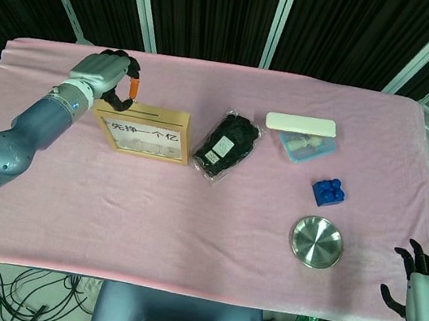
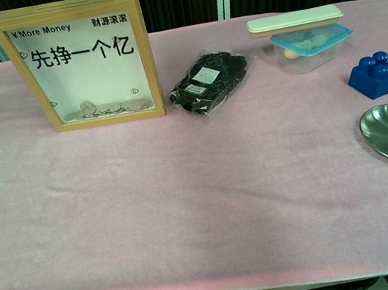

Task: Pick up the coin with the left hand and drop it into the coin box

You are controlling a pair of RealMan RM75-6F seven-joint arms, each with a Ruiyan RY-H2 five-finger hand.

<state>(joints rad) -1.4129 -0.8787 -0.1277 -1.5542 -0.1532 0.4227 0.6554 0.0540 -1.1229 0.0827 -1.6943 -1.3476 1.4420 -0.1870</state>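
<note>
At the bottom of the coin box [image 2: 78, 75], behind its clear front: loose coins [image 2: 106, 109] in a low heap. Cannot tell whether the task coin lies among them or sits inside the curled fingers of the left hand; not made out in either of the 2 views.

Coin box upright at the rear left of the pink surface [image 1: 202, 233], wooden frame, printed front facing the robot.

Just behind the box's rear left corner, head view only: left hand [image 1: 104, 74], raised above the surface, fingers curled inward, orange fingertip [image 1: 133, 88] pointing down near the top edge of the box. Contents of the grip hidden; state of the hand undetermined.

Just right of the box: black packet [image 1: 231, 145] with white labels, lying flat, close to the frame but apart from it.

Further right, at the rear: clear container with blue lid [image 1: 306, 145], white oblong case [image 1: 300, 124] resting across its back edge.

Nearer the robot from the container: blue toy block [image 1: 329, 190], then round steel plate [image 1: 317, 242], the 2 apart.

Off the near right corner of the surface: right hand [image 1: 423, 290], fingers spread, holding nothing.
</note>
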